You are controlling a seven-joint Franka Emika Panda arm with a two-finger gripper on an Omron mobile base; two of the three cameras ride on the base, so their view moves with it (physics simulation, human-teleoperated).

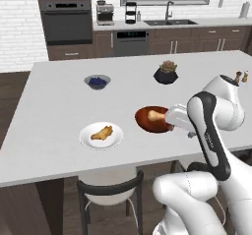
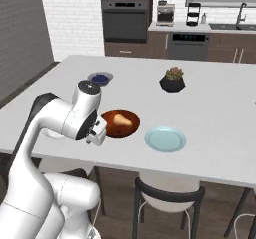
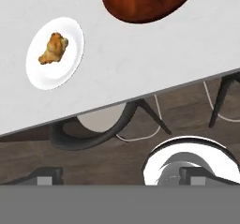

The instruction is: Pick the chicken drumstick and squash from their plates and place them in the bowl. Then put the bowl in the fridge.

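The golden-brown chicken drumstick (image 1: 102, 132) (image 3: 53, 48) lies on the white plate (image 1: 114, 141) (image 3: 70, 68) near the table's front edge. In the dark wooden bowl (image 1: 142, 120) (image 2: 107, 125) (image 3: 147, 0) rests the tan squash (image 1: 156, 115) (image 2: 120, 120). The pale blue-green plate (image 2: 165, 139) right of the bowl holds nothing. My gripper (image 3: 123, 175) hangs open above the table's front edge, between the bowl and the white plate. Its fingertips (image 3: 44, 176) stand far apart with nothing between them. The fridge is out of view.
A small grey bowl of blue berries (image 1: 97, 81) (image 2: 100, 78) and a black plant pot (image 1: 166, 73) (image 2: 172, 81) stand farther back on the table. A dark stool (image 1: 110, 190) (image 3: 89, 129) is tucked under the front edge; another stool (image 2: 167, 193) stands to the right.
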